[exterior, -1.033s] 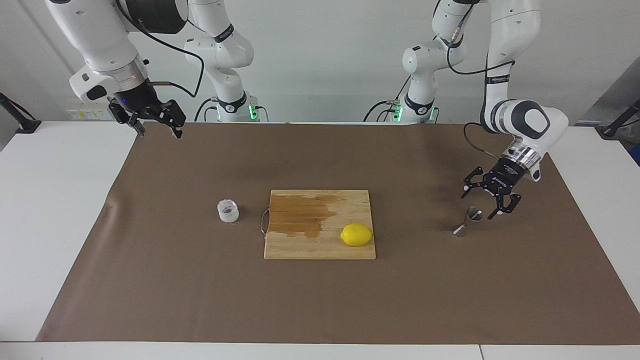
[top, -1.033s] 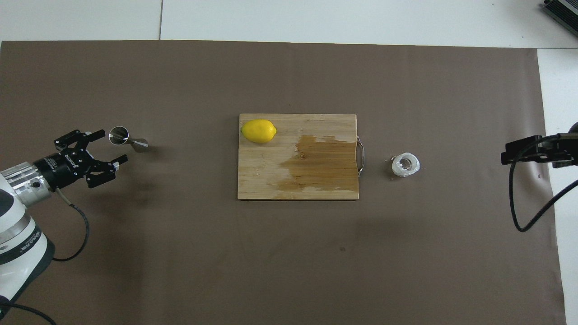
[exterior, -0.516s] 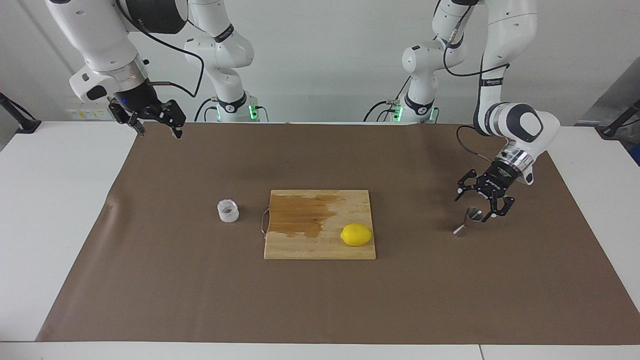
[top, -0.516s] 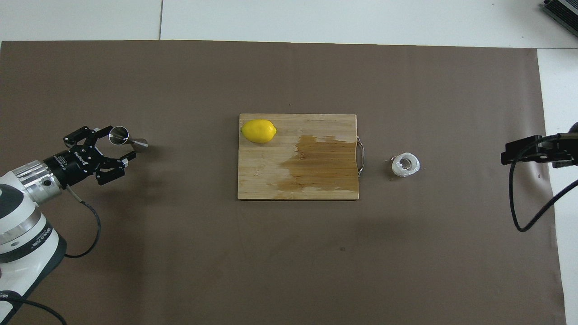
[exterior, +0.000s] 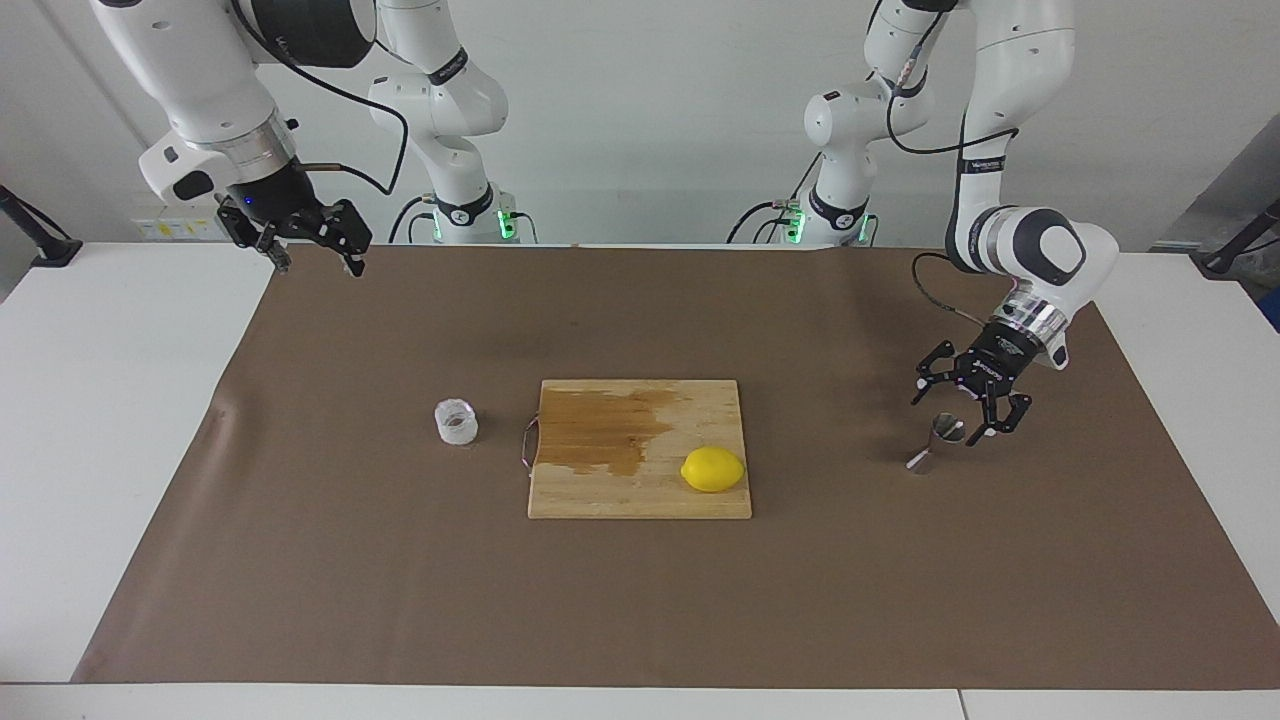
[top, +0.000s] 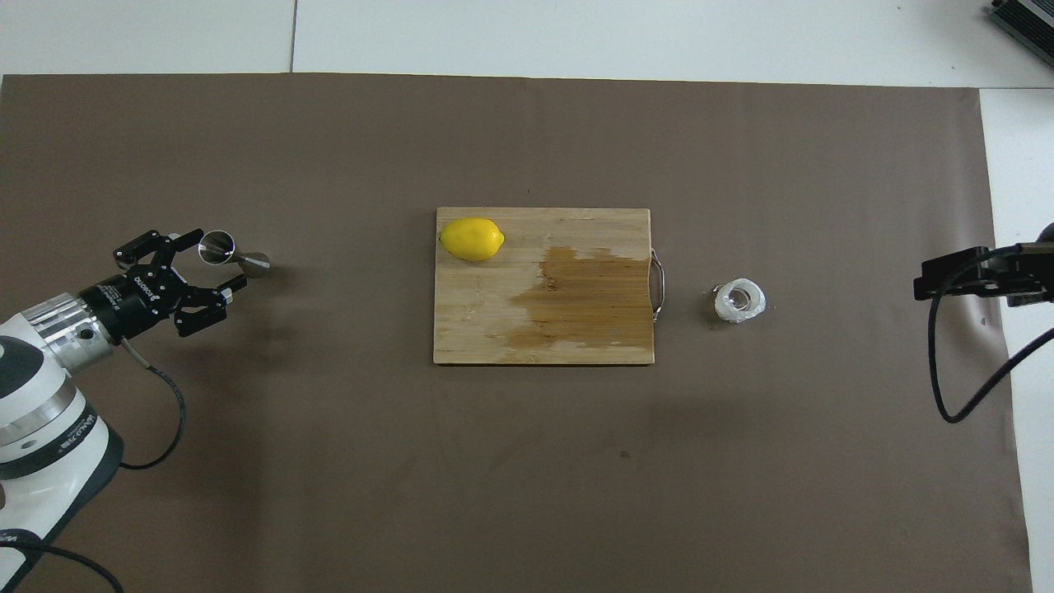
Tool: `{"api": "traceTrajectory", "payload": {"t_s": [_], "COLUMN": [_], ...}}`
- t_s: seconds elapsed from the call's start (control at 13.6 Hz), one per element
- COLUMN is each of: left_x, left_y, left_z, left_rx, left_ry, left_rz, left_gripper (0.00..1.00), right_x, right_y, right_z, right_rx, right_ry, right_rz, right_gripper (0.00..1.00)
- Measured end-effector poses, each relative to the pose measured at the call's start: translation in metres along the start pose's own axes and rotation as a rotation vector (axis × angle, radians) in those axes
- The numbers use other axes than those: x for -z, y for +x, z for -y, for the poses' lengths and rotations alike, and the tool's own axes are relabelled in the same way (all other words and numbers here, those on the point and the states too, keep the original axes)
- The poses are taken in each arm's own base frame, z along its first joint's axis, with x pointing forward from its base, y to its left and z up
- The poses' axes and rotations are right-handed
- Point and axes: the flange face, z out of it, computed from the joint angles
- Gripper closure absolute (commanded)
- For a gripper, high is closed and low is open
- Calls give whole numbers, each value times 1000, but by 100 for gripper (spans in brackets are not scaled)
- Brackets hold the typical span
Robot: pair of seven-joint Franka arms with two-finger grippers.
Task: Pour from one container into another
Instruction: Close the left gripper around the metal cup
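Steel jigger stands upright, slightly leaning, at the left arm's end of the mat, its rim between the spread fingers of the left gripper, which hangs just above at one o'clock in the facing view. Clear cup sits well apart at nine o'clock of the cutting board; right gripper waits, fingers spread.

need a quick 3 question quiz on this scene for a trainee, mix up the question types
1. True or false: the yellow lemon lies on the wooden cutting board.
2. Which gripper is at the shiny steel hourglass-shaped jigger? A) left gripper B) right gripper
3. Fill in: the small squat clear cup with whitish textured walls stands on the brown mat beside the board's metal ____.

Key:
1. True.
2. A. Its open fingers flank the jigger's top without gripping it; the right gripper waits, open, over the mat's side edge.
3. Handle.
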Motion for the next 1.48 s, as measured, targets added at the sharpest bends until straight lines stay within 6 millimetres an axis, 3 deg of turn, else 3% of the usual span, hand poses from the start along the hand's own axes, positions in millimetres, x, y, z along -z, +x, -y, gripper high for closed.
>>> {"api": "traceTrajectory", "payload": {"t_s": [0.07,0.15,0.81,1.48], "left_x": [0,0,2,3], "left_y": [0,0,2,3], "left_z": [0,0,-2,-3], "left_rx": [0,0,2,3], "left_ry": [0,-1,-11,-18], "left_rz": [0,-1,-4,-8], "left_gripper": [21,24,36,32], "right_x": [0,0,0,0], "right_y": [0,0,0,0], "right_z": [0,0,0,0], "right_rx": [0,0,0,0], "right_ry": [0,0,0,0], "right_rz": [0,0,0,0], "right_gripper": [0,0,0,0]}}
